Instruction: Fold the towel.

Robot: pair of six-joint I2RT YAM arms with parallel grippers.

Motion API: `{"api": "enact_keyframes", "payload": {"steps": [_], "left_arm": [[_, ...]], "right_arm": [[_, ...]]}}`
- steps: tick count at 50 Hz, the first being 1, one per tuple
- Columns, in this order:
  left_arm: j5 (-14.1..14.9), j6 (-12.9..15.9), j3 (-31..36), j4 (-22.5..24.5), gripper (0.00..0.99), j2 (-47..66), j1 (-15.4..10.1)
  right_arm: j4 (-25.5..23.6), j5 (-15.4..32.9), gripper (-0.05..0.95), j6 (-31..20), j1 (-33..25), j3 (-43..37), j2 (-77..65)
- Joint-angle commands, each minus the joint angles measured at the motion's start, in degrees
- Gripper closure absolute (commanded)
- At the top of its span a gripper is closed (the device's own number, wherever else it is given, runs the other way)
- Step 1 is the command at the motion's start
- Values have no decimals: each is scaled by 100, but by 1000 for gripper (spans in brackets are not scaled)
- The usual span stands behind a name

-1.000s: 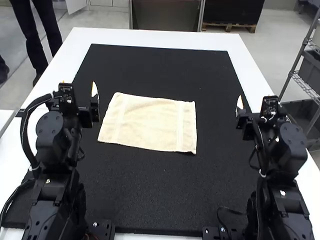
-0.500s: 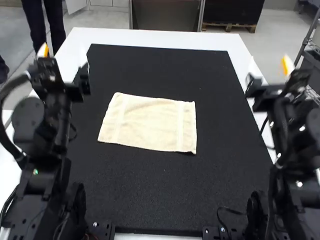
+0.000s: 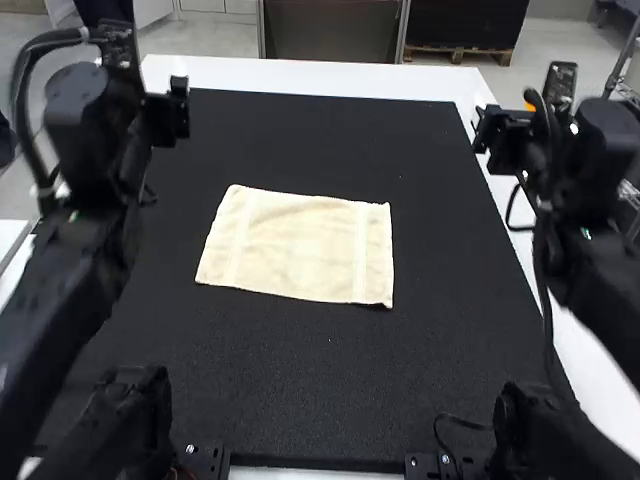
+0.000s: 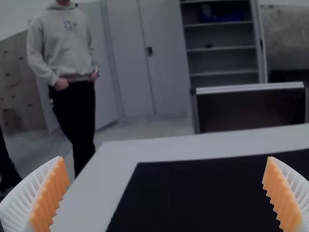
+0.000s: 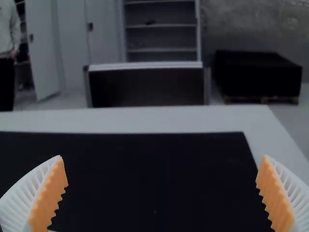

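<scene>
From here the towel [image 3: 300,245] lies flat on the black mat [image 3: 300,370], so the left gripper [image 4: 165,157] and right gripper [image 5: 163,155], spread wide and empty, had best pinch its near corners [image 3: 385,299] low.

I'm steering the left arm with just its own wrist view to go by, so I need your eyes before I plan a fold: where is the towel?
Observer: In the high view, the towel lies flat on the black mat.
Operator: Got it. Is either arm over the cloth?
Observer: No. The left arm is off to its left side and the right arm off to its right.
Operator: And on the far side from me, open or shut?
Observer: The right gripper is open, going by its own wrist view.
</scene>
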Motion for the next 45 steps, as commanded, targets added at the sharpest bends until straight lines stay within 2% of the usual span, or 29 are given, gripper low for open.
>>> {"api": "enact_keyframes", "payload": {"steps": [1,6,14,16,20,25,30,35,40,45], "left_arm": [[-57,100,236,197,48,790,174],[31,117,324,320,36,1449,394],[224,117,315,557,38,2179,842],[233,117,298,610,38,2372,992],[329,117,298,698,38,2680,1211],[532,126,289,803,36,3040,1361],[611,425,262,865,36,3365,1326],[532,478,131,1304,36,3638,1194],[75,653,34,1840,38,3928,921],[-110,601,43,2148,39,4244,631]], "right_arm": [[194,-434,-2,277,-171,394,1199],[343,-1111,-5,391,-382,561,2051],[1029,-1313,-3,330,-716,438,2420],[1055,-1498,-2,330,-734,456,2508],[1064,-1515,-2,181,-725,491,2693],[1038,-1524,-2,14,-707,500,2992],[1038,-1401,-2,-320,-575,491,3291],[1108,-1137,-8,-505,-329,500,3537],[1178,-786,-8,-716,-66,526,3712],[1257,-592,-8,-742,172,596,3862]]}}
